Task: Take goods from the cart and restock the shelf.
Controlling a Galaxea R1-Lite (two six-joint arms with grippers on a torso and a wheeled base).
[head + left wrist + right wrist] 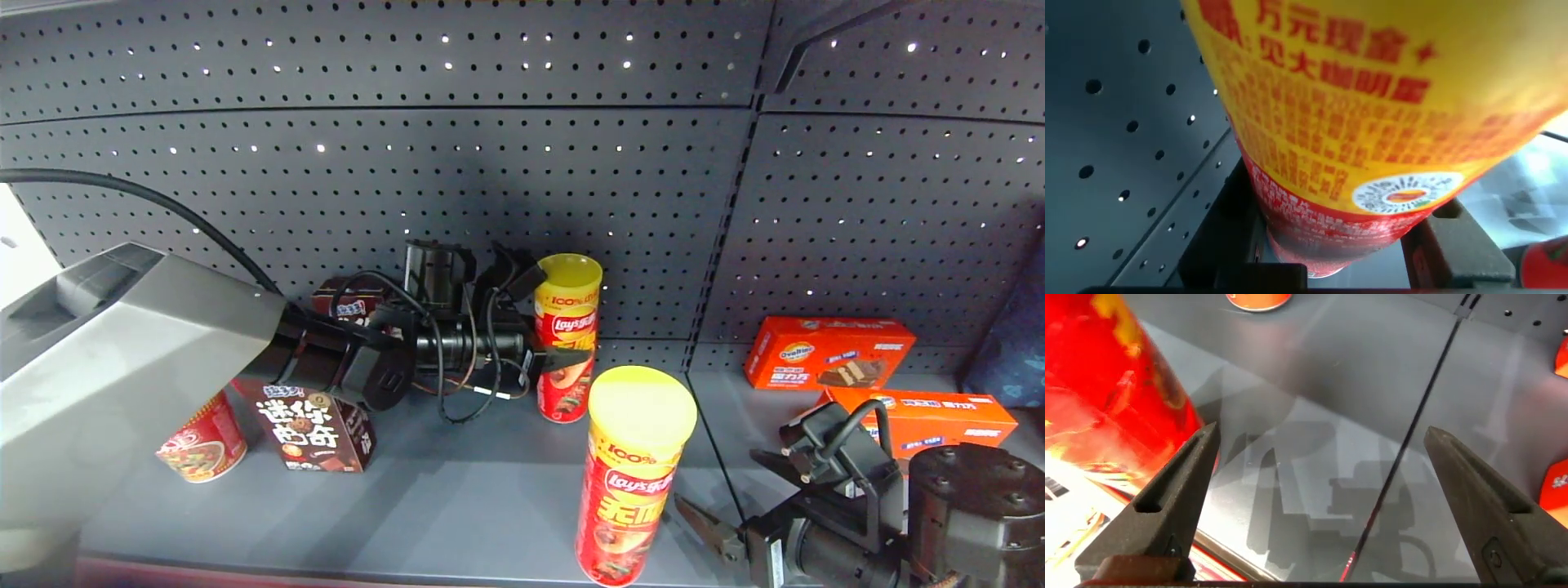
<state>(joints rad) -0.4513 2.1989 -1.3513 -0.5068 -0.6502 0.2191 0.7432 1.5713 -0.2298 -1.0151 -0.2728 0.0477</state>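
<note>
While the tall red chip can with the yellow lid [569, 306] is gripped by the left gripper [562, 320] at the back of the grey metal shelf [457, 498], it should be let go slowly. A twin can [633, 474] in front is not held by the open right gripper [1323, 445].

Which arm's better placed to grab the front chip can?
Right. Right tool is open beside the front yellow-lidded red chip can; left tool is around the matching rear can by the pegboard.

Dim; backlit pegboard [367, 188] holes; soft shadows on shelf [473, 490].
</note>
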